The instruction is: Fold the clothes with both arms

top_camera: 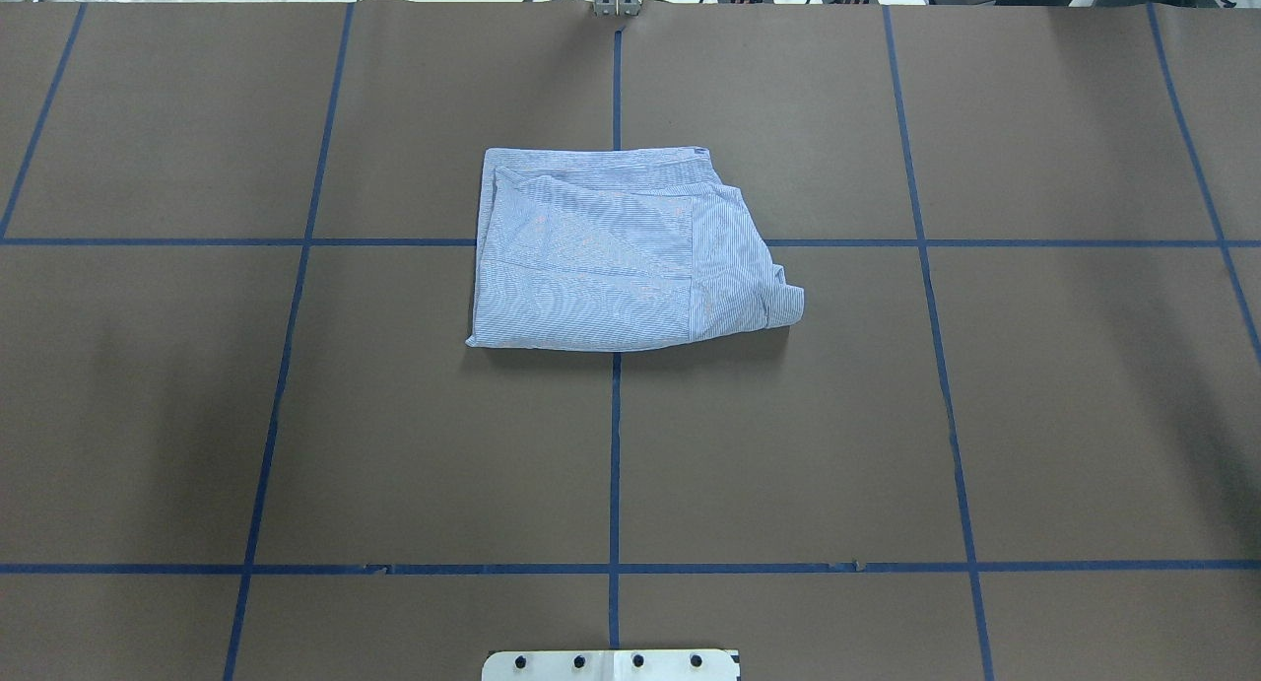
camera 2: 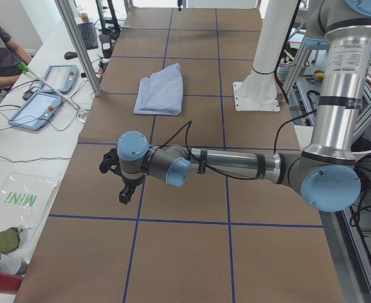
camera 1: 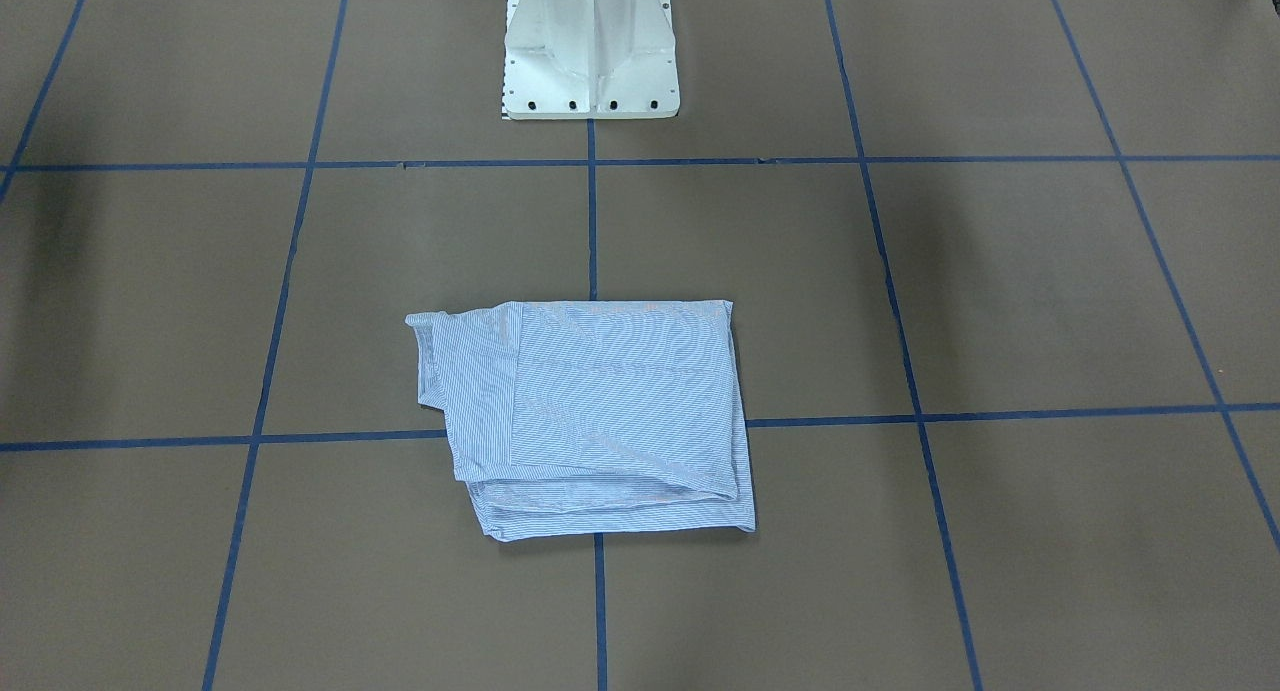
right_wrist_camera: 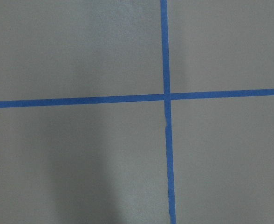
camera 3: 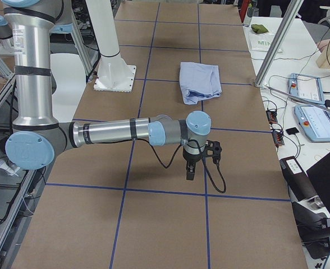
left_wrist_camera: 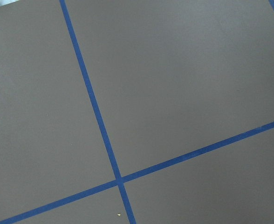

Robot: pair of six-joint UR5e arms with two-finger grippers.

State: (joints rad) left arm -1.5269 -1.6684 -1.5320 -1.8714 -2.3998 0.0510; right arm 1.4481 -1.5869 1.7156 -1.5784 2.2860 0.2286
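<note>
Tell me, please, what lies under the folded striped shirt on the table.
The shirt lies flat on the brown table. Two blue tape lines run under it, so their crossing is covered. Whether anything else lies beneath cannot be seen.

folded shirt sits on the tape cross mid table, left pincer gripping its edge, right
No. The shirt sits folded on the tape cross, but the left pincer is not gripping it: exterior left shows it over bare table, away from it.

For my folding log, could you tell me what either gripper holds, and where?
Nothing visible: the folded striped shirt lies free on the table, away from left gripper and right gripper.
</note>
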